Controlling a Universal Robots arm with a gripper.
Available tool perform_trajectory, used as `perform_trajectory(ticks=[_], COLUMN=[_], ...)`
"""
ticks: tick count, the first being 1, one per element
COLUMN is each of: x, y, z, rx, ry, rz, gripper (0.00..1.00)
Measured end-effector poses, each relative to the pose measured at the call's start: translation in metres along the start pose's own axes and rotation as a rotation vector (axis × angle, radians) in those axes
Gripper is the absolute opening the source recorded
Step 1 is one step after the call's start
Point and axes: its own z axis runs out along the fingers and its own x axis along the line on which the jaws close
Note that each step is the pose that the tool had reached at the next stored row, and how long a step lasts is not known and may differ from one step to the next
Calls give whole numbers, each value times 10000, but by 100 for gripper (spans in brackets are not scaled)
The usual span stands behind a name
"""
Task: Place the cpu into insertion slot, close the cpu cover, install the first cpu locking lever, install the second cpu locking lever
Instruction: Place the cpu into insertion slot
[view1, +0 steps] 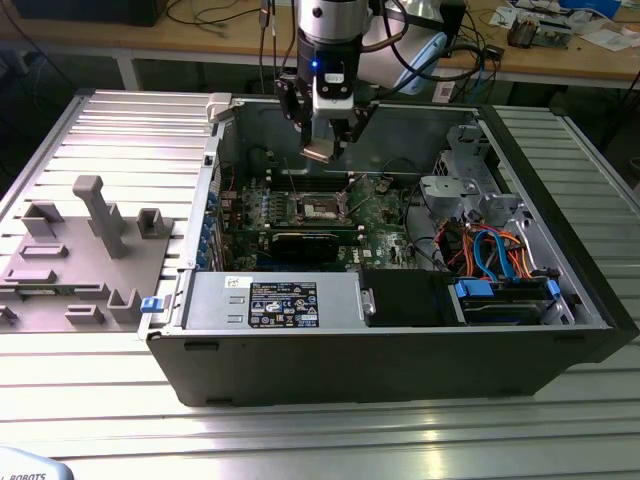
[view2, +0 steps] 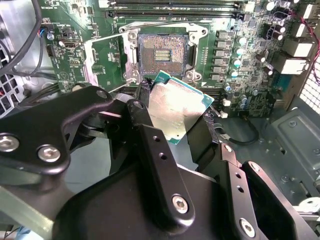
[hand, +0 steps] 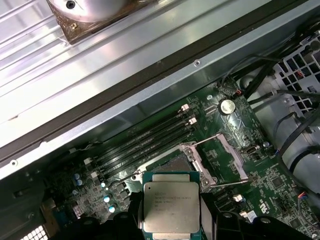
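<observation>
The black fingers (view2: 150, 145) grip the cpu (view2: 176, 107), held in the air just above the insertion slot (view2: 162, 52). The slot is empty, and the cpu cover (view2: 88, 62) beside it stands open. Only the pick-up is done so far.

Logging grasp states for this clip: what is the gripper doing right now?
Gripper: closed on the cpu, which hangs over the motherboard and is not yet in the open insertion slot.
</observation>
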Motion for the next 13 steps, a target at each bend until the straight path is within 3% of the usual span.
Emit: perform_trajectory(ticks=[13], x=[0], y=[-1], z=[5], rx=[-3], ry=[-26], rz=[302], gripper=[54])
